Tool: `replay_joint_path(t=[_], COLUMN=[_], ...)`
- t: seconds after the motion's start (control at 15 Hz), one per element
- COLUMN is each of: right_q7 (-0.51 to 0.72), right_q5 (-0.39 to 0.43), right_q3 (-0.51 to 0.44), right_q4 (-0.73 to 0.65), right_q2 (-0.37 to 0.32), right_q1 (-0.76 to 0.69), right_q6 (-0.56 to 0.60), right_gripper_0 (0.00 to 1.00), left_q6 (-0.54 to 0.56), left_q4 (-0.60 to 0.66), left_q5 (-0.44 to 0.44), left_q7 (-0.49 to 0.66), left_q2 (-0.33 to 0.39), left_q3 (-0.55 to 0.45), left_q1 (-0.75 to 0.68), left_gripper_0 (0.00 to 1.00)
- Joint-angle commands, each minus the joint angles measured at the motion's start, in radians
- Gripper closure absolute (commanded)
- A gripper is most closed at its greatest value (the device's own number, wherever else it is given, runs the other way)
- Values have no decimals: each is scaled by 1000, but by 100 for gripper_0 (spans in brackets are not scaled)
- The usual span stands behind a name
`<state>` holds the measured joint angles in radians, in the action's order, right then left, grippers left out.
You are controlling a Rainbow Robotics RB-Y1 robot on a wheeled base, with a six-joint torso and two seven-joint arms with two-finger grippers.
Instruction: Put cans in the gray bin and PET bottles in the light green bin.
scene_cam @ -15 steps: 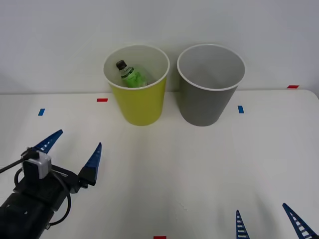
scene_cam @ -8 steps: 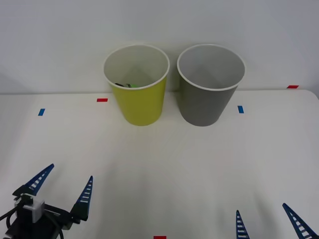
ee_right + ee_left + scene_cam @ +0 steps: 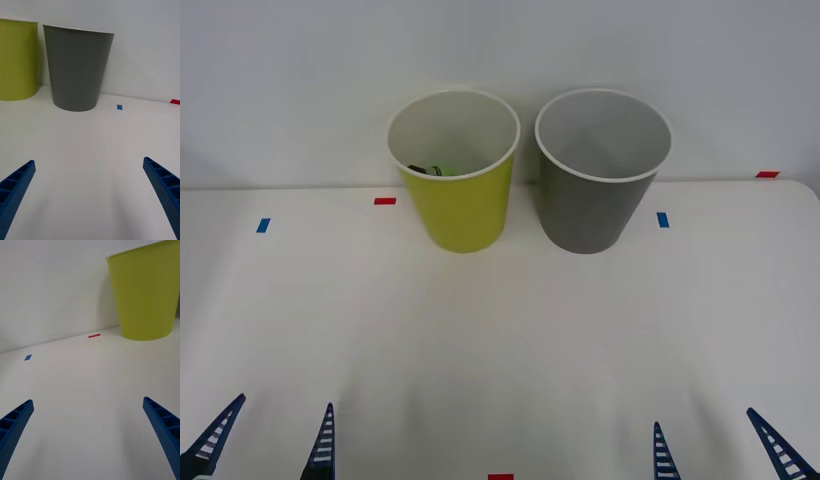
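Observation:
The light green bin stands at the back of the white table, left of the gray bin. Deep inside the green bin a sliver of the PET bottle shows, its black cap and green label just above the near rim. The gray bin's pale inside shows nothing in it. My left gripper is open at the front left edge of the table, well short of the bins. My right gripper is open at the front right. The wrist views show the light green bin and the gray bin from the side.
Small red and blue tape marks dot the table near the bins, with another blue mark and a red one on the right. A red mark sits at the front edge. A pale wall rises behind the bins.
My left arm has drawn back from the middle left of the table to the front edge. The bottle, tilted inside the green bin a second ago, has dropped to its bottom.

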<state>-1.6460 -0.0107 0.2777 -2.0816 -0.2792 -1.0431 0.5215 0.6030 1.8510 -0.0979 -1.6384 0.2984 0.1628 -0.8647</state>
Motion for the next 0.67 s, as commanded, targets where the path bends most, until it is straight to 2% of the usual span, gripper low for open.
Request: replay_joint_path(t=[0.07, 0.67], right_q7=[0, 0], right_q5=[0, 0], right_q3=[0, 0], right_q4=[0, 0], right_q2=[0, 0], right_q1=[0, 0], right_q6=[0, 0], right_gripper_0=[0, 0], left_q6=[20, 21], left_q4=[-3, -3], left_q5=[10, 10], left_q7=[0, 0], left_q2=[-1, -1], left_q3=[7, 6], left_q1=[-19, -19], left_gripper_0=[0, 0])
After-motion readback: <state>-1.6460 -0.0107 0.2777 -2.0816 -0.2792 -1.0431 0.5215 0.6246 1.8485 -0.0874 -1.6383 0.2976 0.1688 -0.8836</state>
